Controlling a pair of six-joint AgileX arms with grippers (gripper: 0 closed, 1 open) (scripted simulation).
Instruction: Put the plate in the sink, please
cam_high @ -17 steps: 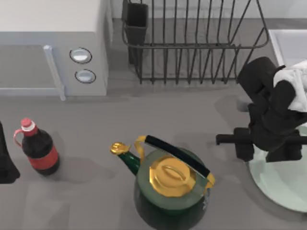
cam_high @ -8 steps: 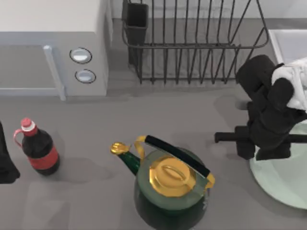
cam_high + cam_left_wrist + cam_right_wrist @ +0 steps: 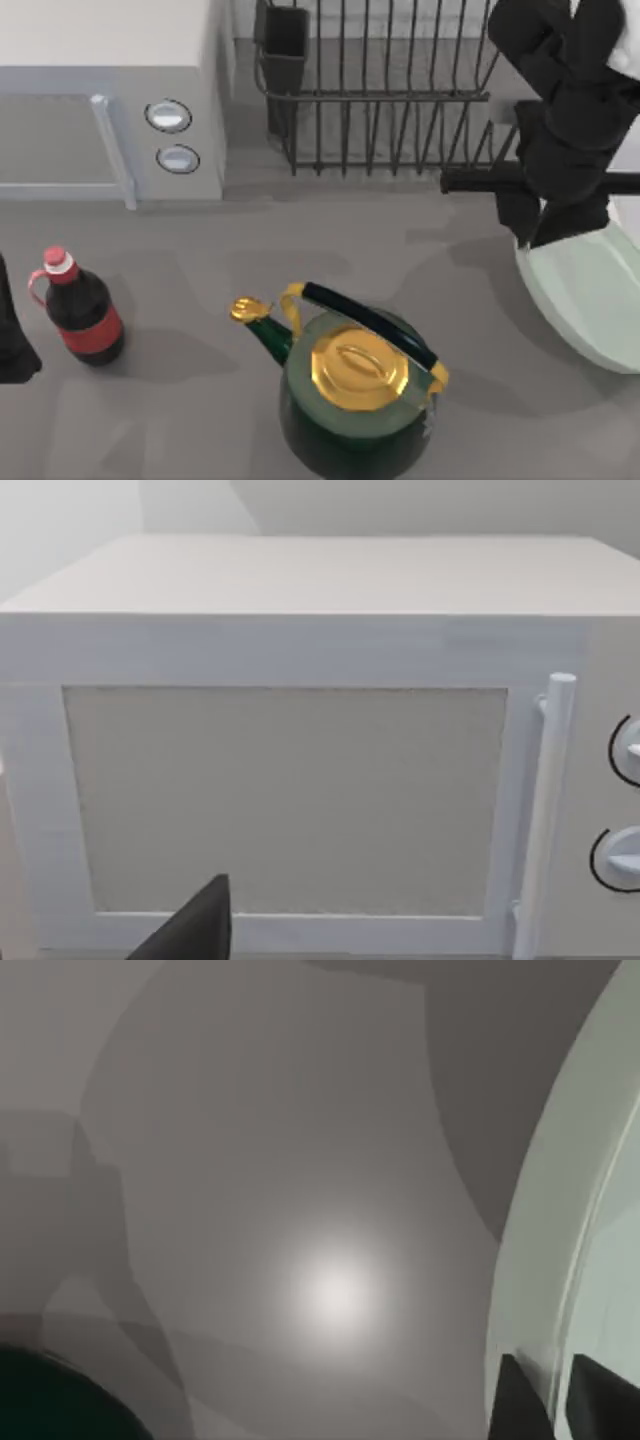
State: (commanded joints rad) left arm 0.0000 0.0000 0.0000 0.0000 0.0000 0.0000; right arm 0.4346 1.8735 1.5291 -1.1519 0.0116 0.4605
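Grey table (image 3: 200, 260) bears one kettle (image 3: 355, 395), one bottle (image 3: 80, 310); right tool (image 3: 540, 215) clamps one plate (image 3: 590, 300)

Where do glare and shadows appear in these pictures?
Right wrist view: a soft white glare spot on the grey table, beside the plate. Top view: soft shadows lie on the table around the kettle and cola bottle. Left wrist view: the microwave is evenly lit.
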